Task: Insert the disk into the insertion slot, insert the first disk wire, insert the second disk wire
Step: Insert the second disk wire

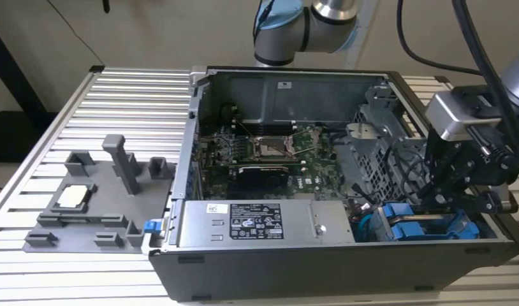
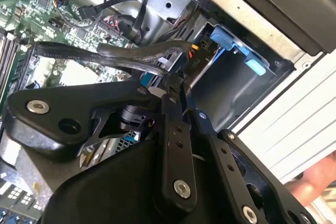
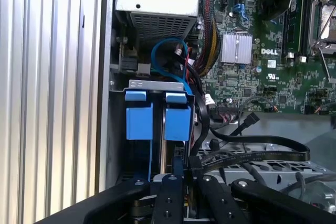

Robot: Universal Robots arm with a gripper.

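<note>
Pincer: we see the pincer (image 1: 451, 191) at the right of the exterior view, low inside the case (image 1: 268, 271); its jaws look drawn nearly together around something thin and dark, perhaps a wire (image 2: 121, 53), but we cannot tell for sure.
Disk: the disk (image 3: 177, 121) sits seated in the slot (image 3: 157, 84), left of centre in the first wrist view.
Relation: the disk lies straight ahead of the fingertips, very close, its long axis running away from the pincer into the bay.
Bench: the case stands on the ribbed bench (image 1: 115, 108).

black cables (image 3: 247, 148) crowd bay, blue carrier (image 3: 157, 119) beside
</note>
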